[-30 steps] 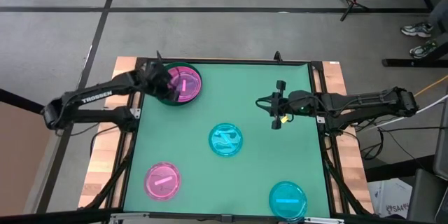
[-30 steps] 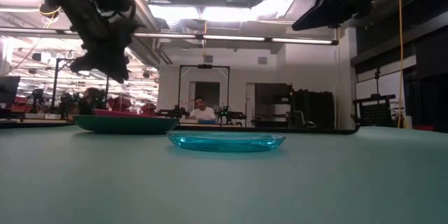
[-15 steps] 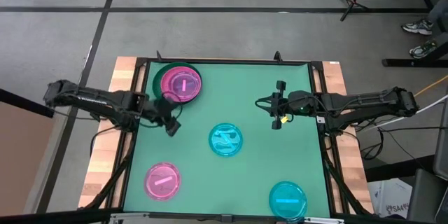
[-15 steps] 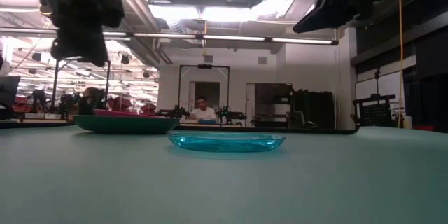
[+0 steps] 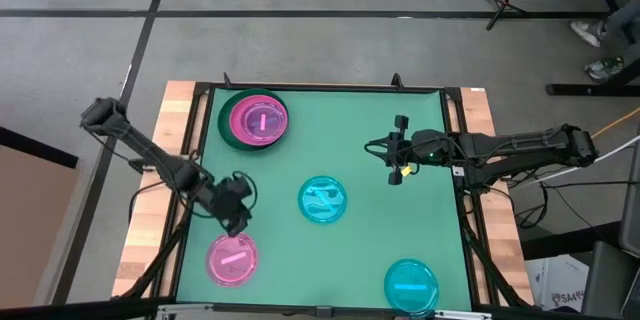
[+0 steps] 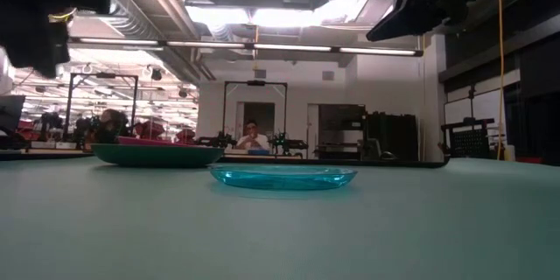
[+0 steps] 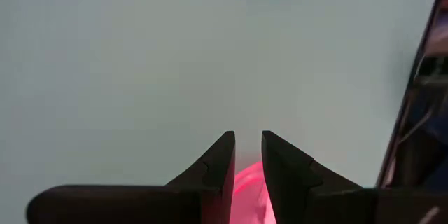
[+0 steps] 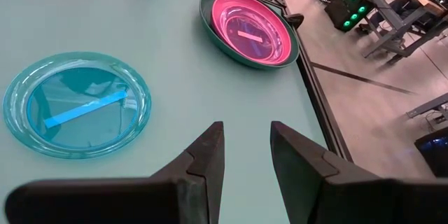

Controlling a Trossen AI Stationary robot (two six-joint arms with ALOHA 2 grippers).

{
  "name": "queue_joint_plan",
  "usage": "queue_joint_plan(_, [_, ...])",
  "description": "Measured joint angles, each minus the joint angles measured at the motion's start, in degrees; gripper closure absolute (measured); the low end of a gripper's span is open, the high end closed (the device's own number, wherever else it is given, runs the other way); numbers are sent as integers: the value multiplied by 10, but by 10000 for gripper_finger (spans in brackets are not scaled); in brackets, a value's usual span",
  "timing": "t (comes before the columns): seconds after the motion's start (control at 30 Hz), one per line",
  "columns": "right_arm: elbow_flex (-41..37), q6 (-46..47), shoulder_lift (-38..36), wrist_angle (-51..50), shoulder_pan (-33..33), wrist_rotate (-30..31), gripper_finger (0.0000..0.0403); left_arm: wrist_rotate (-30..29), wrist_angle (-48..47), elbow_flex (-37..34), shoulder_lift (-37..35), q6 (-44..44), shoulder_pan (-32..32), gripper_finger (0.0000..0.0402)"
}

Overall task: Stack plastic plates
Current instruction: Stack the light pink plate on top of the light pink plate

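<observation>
A stack of pink plates in a dark green plate [image 5: 255, 120] rests on the table's far left; it also shows in the right wrist view [image 8: 248, 29] and the low view [image 6: 157, 153]. A cyan plate [image 5: 323, 200] lies at the centre. A translucent pink plate [image 5: 232, 259] lies near left, a second cyan plate [image 5: 411, 284] near right. My left gripper [image 5: 238, 224] hovers over the pink plate's far rim [image 7: 248, 182], fingers a narrow gap apart [image 7: 248, 147], empty. My right gripper [image 5: 385, 148] hangs high at the right, open and empty [image 8: 247, 140].
The green mat [image 5: 330, 250] has a raised dark frame [image 5: 460, 160] along its sides. Bare mat lies between the plates. A person sits in the room far behind the table [image 6: 253, 138].
My left gripper has left the stack at the far left and swung toward the table's near edge, now standing over the far rim of the near-left pink plate. The plates lie where they were.
</observation>
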Motion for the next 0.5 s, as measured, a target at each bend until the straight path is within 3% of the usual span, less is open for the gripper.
queue_joint_plan(0.5, [0,0,0,0,0,0,292,25,23,0,128,-17,-96,336])
